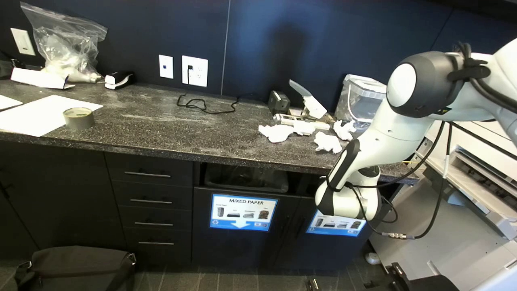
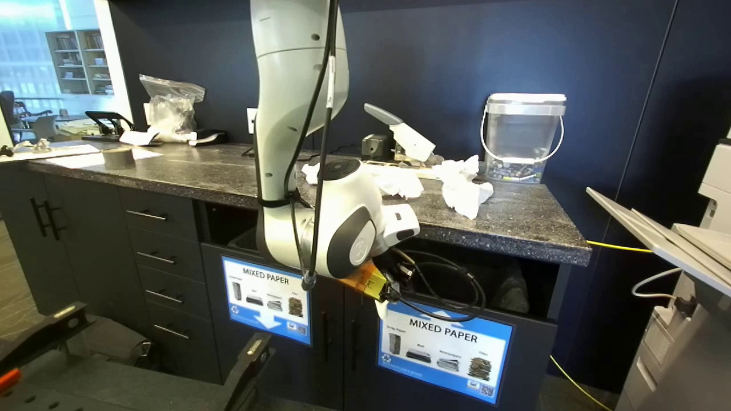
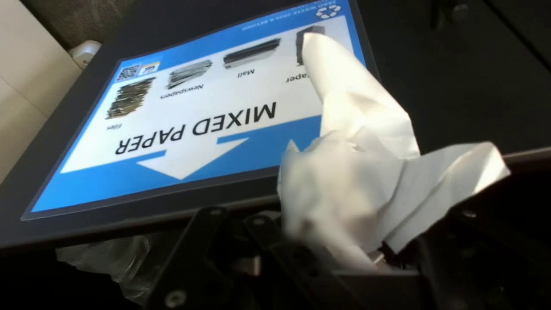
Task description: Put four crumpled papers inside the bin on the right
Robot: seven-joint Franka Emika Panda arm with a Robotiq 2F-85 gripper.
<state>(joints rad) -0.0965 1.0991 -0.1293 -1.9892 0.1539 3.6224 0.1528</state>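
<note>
My gripper (image 3: pixel 340 224) is shut on a white crumpled paper (image 3: pixel 366 125) in the wrist view; the paper hides the fingertips. A small white piece of it shows under the yellow-taped part of the hand in an exterior view (image 2: pixel 382 309). The hand is at the front of the right bin opening (image 2: pixel 511 291), below the counter edge and above the right Mixed Paper sign (image 2: pixel 445 348). The bin's inside is dark. Several more crumpled papers (image 1: pixel 276 132) lie on the counter; they also show in an exterior view (image 2: pixel 465 191). The arm hides the gripper in an exterior view.
The dark counter (image 1: pixel 194 133) overhangs the bin openings. A left bin opening (image 1: pixel 246 178) is beside the right one. A clear bucket (image 2: pixel 522 137) and a stapler (image 2: pixel 405 134) stand on the counter. A printer (image 1: pixel 476 173) stands at the right. Cables loop from the hand.
</note>
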